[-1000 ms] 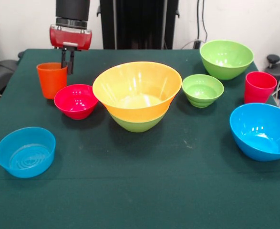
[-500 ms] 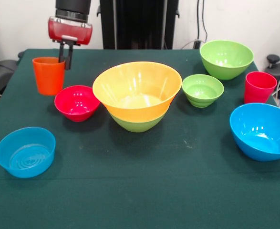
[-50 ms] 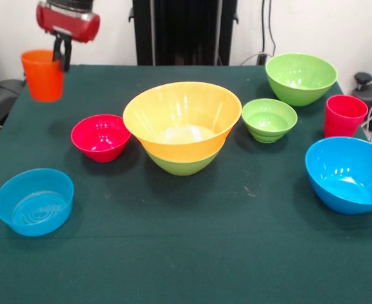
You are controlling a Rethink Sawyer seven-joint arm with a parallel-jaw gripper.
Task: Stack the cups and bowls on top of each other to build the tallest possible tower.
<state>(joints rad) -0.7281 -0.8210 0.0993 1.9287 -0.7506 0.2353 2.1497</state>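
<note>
Gripper [image 3: 63, 56] is pinching the rim of the orange cup [image 3: 43, 76], holding it clear of the table at 10 o'clock. Transport step, probably. Next move is likely calling for carrying it toward 3 o'clock over the wide orange bowl [image 3: 182, 120], nested in a green bowl [image 3: 182, 164]. Cup is hanging upright, glossy, mouth up.
</note>
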